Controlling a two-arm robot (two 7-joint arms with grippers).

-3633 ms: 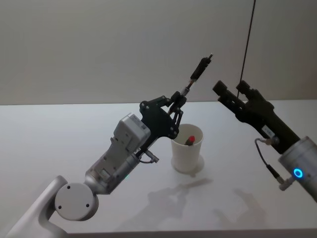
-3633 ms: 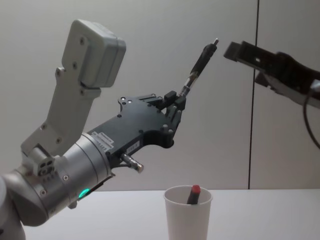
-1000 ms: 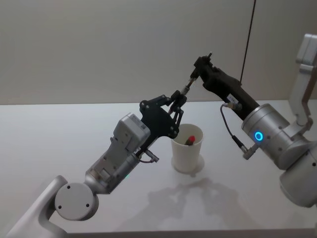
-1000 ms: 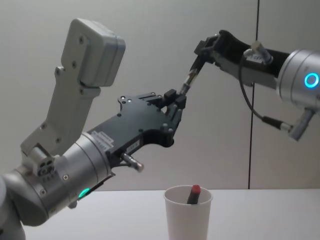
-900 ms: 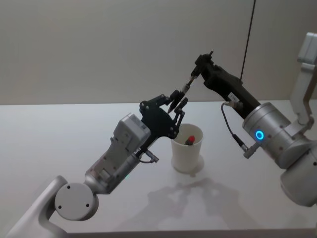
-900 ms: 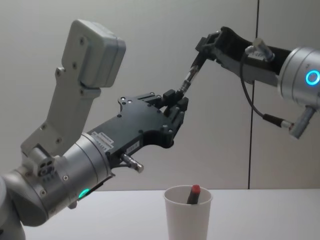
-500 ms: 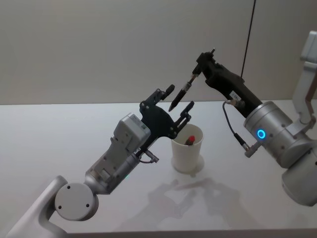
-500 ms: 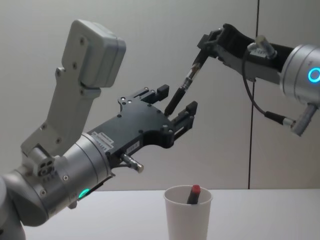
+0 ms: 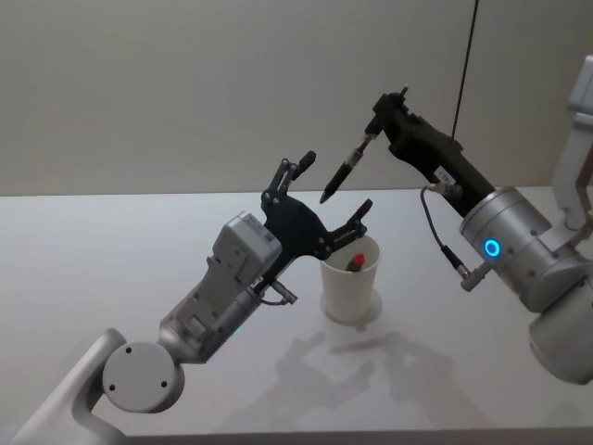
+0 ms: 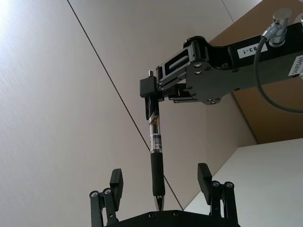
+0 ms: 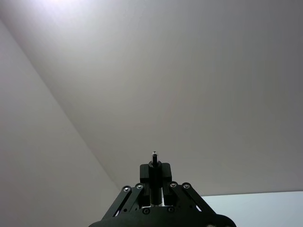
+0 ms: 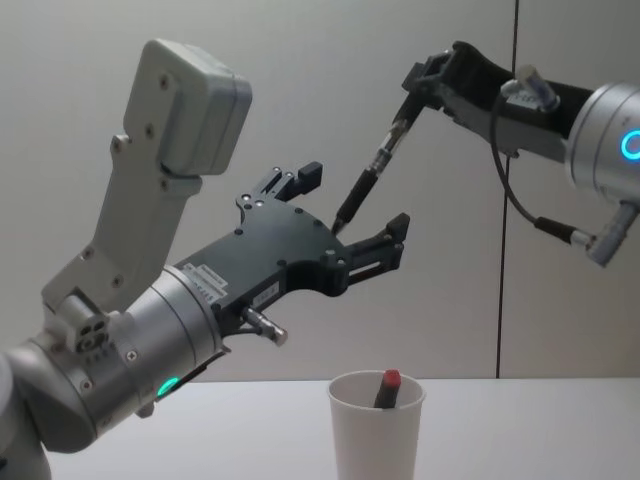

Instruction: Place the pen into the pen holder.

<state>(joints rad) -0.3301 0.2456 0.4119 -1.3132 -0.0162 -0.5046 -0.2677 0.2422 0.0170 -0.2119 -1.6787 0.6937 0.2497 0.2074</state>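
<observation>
So, nearest the robot: the left arm's grey housing sat low over the white table (image 9: 111, 269), reaching up and forward. The left gripper (image 9: 332, 197) hung above and just left of the pen holder (image 9: 350, 289), fingers spread wide and holding nothing. In the chest view the left gripper (image 12: 352, 215) was well above the cup's rim, and the pen's tip sat in the gap between the fingers, whether touching either I couldn't tell.

The pen holder was a plain white paper cup, tapered, rolled rim, upright on the table. A red-capped item (image 9: 356, 262) leaned inside it, cap poking just over the rim in the chest view (image 12: 391, 380).

The pen (image 9: 346, 171) was in the air, tilted, tip pointing down-left toward the open left gripper. It looked like a slim black click pen: dark rubber grip near the tip, clear middle section, black upper barrel with a metal clicker on top, clearest in the left wrist view (image 10: 155, 161).

Farther back and higher, the right gripper (image 9: 382, 117) was clamped on the pen's upper end, coming in from the right. The right wrist view showed the fingers (image 11: 145, 184) closed around the barrel with the clicker sticking out. Behind it all was a plain grey wall.
</observation>
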